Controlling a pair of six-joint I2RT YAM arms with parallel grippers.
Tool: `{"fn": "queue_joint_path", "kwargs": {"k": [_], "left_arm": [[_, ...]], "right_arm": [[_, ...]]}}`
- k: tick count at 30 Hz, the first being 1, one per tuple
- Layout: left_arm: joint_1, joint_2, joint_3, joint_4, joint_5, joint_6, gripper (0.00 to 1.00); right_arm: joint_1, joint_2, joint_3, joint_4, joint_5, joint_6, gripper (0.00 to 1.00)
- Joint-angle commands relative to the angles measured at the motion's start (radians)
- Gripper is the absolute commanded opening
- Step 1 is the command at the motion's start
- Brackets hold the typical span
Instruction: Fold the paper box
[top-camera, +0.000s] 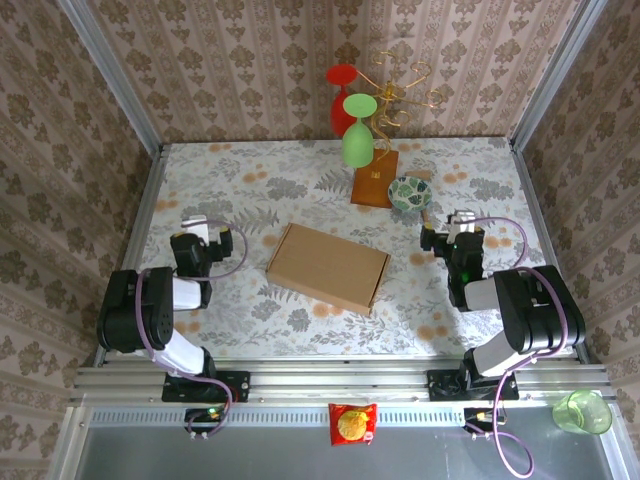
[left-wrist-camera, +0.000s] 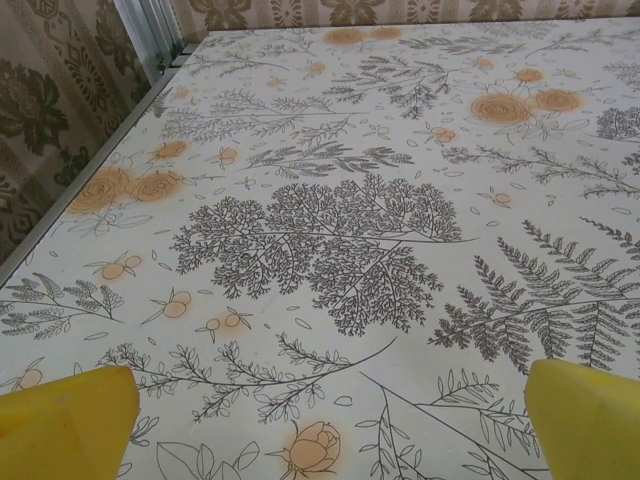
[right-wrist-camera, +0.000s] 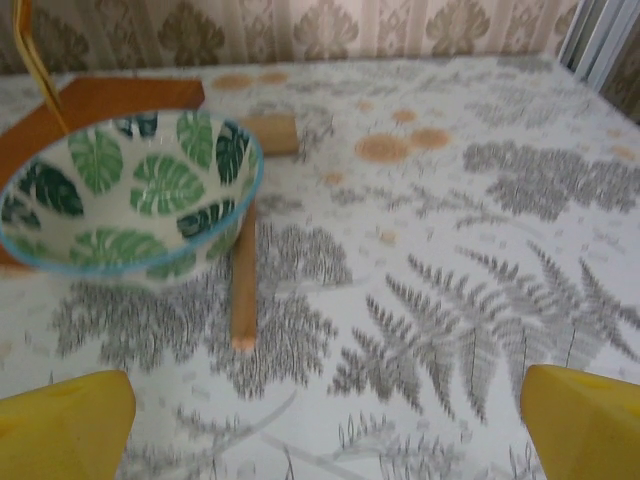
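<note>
Fingers (left-wrist-camera: 60, 425) of our left gripper (top-camera: 197, 224) are spread wide, holding nothing. Right gripper (top-camera: 455, 222) is the same, fingers (right-wrist-camera: 585, 420) apart over the table (top-camera: 300, 180). Paper box (top-camera: 328, 267) lies flat mid-table between both arms, touching neither. We read its long axis as left-right, right end skewed toward the near edge.

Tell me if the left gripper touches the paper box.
Apart: the top external view shows a clear gap between the left gripper and the paper box.
</note>
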Motion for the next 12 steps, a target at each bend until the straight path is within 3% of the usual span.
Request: {"fn": "queue_joint_path", "kwargs": {"k": [1,9,12], "left_arm": [[-0.004,-0.005,0.012,0.037,-0.01,0.015,1.0],[-0.005,-0.005,0.014,0.038,-0.012,0.017,1.0],[-0.006,-0.005,0.013,0.039,-0.012,0.016,1.0]], "right_arm": [[0.01,-0.012,0.017,-0.018,0.07,0.006,1.0],[0.023,-0.006,0.047,-0.066,0.107,0.007,1.0],[0.025,-0.01,0.003,0.01,0.112,0.005,1.0]]}}
